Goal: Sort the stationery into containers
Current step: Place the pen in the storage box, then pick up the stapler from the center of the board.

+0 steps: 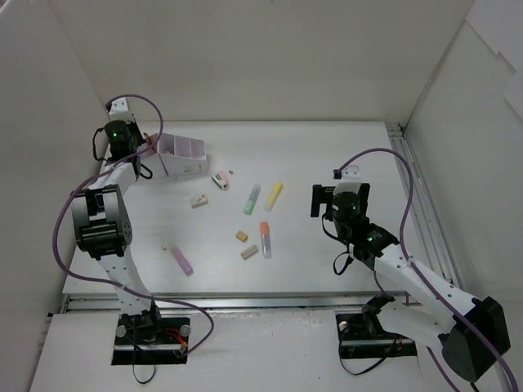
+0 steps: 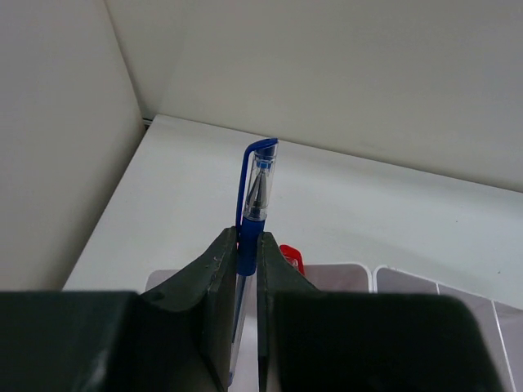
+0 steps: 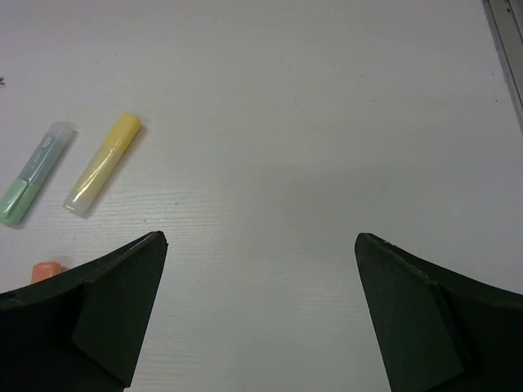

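My left gripper (image 1: 131, 147) is shut on a blue pen (image 2: 255, 196), held upright over the left end of the pale-lilac organizer box (image 1: 181, 155). In the left wrist view the pen sticks up between my fingertips, and a red pen tip (image 2: 291, 257) shows in a compartment of the box (image 2: 409, 282). My right gripper (image 1: 339, 200) is open and empty above bare table. A green marker (image 1: 252, 198), a yellow marker (image 1: 273, 196) and an orange marker (image 1: 265, 239) lie left of it. The green marker (image 3: 33, 184), yellow marker (image 3: 102, 165) and orange marker (image 3: 45, 271) also show in the right wrist view.
A pink marker (image 1: 181, 260) lies at the front left. Tan eraser blocks (image 1: 242, 236) (image 1: 249, 252) (image 1: 198, 200) and a pink-white sharpener (image 1: 219, 180) lie mid-table. White walls stand close on the left and back. A metal rail (image 1: 417, 204) runs along the table's right edge.
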`<move>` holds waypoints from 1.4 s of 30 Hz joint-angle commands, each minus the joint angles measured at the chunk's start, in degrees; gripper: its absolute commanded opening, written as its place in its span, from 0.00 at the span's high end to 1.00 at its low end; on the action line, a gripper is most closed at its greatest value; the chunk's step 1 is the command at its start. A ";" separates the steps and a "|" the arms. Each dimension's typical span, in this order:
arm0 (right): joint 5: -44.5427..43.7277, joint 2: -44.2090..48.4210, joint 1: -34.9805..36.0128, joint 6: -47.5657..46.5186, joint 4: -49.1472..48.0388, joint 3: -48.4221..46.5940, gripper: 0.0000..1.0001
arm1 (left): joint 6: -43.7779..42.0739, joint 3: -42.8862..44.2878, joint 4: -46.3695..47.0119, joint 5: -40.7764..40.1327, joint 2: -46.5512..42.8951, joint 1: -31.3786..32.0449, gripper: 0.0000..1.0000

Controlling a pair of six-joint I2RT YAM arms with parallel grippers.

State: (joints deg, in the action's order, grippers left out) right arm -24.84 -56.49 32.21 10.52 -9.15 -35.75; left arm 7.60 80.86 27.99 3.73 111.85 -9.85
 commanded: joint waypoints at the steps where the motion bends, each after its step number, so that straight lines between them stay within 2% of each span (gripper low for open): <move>1: -0.38 -0.90 -0.39 -0.33 -6.14 -3.10 0.02 | 2.33 4.04 8.40 1.46 -0.50 -0.26 1.00; 6: -0.12 -0.55 -0.65 0.02 -5.80 -3.01 0.02 | 4.18 3.26 6.73 1.64 -0.31 -0.26 1.00; 8: -0.21 -0.20 -0.74 0.46 -5.80 -3.01 0.02 | 5.67 1.94 5.24 1.37 -1.54 -0.26 0.82; 9: -0.03 -0.11 -0.48 0.64 -5.88 -3.10 0.02 | 5.94 0.11 5.23 1.63 -3.55 -0.26 0.64; 11: 0.40 -0.20 -0.74 0.81 -5.62 -3.19 0.02 | 5.85 -2.54 6.98 1.90 -5.84 -0.26 0.12; 13: 0.32 -0.46 -0.74 1.16 -5.27 -3.36 0.02 | 6.03 -5.43 7.69 1.55 -9.36 -0.26 0.00; 16: -0.21 -0.55 -0.92 1.69 -5.09 -3.45 0.02 | 7.69 -5.72 4.46 1.81 -13.58 -0.26 0.01; 21: -1.08 0.24 -1.09 3.27 -5.88 -2.49 0.02 | 10.60 -0.03 -11.43 3.82 -19.64 1.05 0.01; 22: -1.78 0.33 -1.09 4.67 -6.58 -2.22 0.02 | 11.12 1.48 -18.51 3.22 -20.35 1.93 0.01; 24: -1.62 0.33 -1.62 5.38 -7.28 -1.61 0.02 | 14.79 2.72 -22.52 0.94 -22.98 2.55 0.01; 28: -0.04 -0.37 -1.97 6.44 -5.28 -2.74 0.02 | 17.10 -0.26 -26.22 8.30 -27.29 3.33 0.01; 30: 0.32 -0.90 -2.58 6.96 -4.30 -3.19 0.02 | 17.54 -2.54 -27.72 8.14 -29.84 4.13 0.01; 31: 0.67 -1.34 -2.85 6.97 -3.43 -3.19 0.02 | 17.54 -3.25 -31.90 7.79 -30.55 4.66 0.01; 34: 2.60 -1.96 -3.20 6.53 -2.54 -3.71 0.02 | 17.02 -6.23 -36.58 4.19 -33.80 7.46 0.00; 38: 5.24 -4.15 -4.08 6.35 -2.37 -3.98 0.02 | 16.14 -11.41 -39.68 0.50 -38.28 12.12 0.01; 42: 9.36 -8.72 -5.22 7.14 -1.66 -6.00 0.02 | 13.07 -15.29 -41.60 0.23 -38.47 16.69 0.01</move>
State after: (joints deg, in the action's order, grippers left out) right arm -18.87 -62.61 27.92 16.58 -9.21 -38.09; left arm 23.03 65.28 -11.70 5.56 74.83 4.89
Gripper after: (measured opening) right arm 0.979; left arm 0.995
